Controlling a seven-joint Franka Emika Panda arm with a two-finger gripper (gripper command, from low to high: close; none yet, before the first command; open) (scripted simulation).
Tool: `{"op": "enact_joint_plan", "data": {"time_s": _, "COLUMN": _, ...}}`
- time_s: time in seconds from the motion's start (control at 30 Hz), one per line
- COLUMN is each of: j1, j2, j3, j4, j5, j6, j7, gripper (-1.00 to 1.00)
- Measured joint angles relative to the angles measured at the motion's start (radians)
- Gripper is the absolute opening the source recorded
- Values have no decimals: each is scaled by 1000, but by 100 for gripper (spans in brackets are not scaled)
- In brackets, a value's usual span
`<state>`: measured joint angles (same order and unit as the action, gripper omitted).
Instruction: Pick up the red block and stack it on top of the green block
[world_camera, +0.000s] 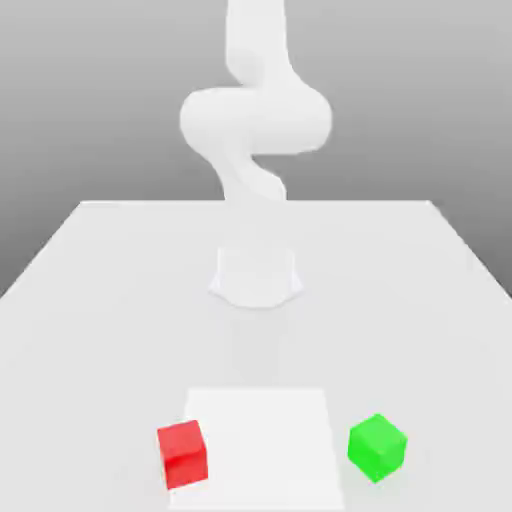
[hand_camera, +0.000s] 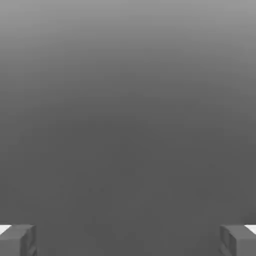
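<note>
Red block (world_camera: 182, 452) is sitting on our worktop (world_camera: 90, 300), twd the exterior view's left; green block (world_camera: 377, 446) is sitting well apart, twd its right. We're holding the end effector (hand_camera: 128, 240) released w/ fingers (hand_camera: 17, 240) spread wide, gripping nothing.

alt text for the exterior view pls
A red block and a green block sit apart on a white table, red toward the exterior view's left. A white robot arm rises behind them.
</note>
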<state>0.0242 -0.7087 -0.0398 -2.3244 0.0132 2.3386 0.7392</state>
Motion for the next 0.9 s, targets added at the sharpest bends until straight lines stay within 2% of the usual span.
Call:
{"op": "enact_joint_plan", "data": {"time_s": 0.5, "j1": 77, "j2": 552, "j3": -175, "j4": -146, "j5": 107, "j6": 231, "j7": -386, "gripper": 0}}
{"op": "enact_joint_plan", "data": {"time_s": 0.77, "j1": 43, "j2": 833, "j3": -201, "j4": -225, "j5": 92, "j6": 358, "j7": -537, "gripper": 0}}
{"op": "enact_joint_plan", "data": {"time_s": 0.9, "j1": 10, "j2": 975, "j3": -163, "j4": -216, "j5": 144, "j6": 463, "j7": -597, "gripper": 0}}
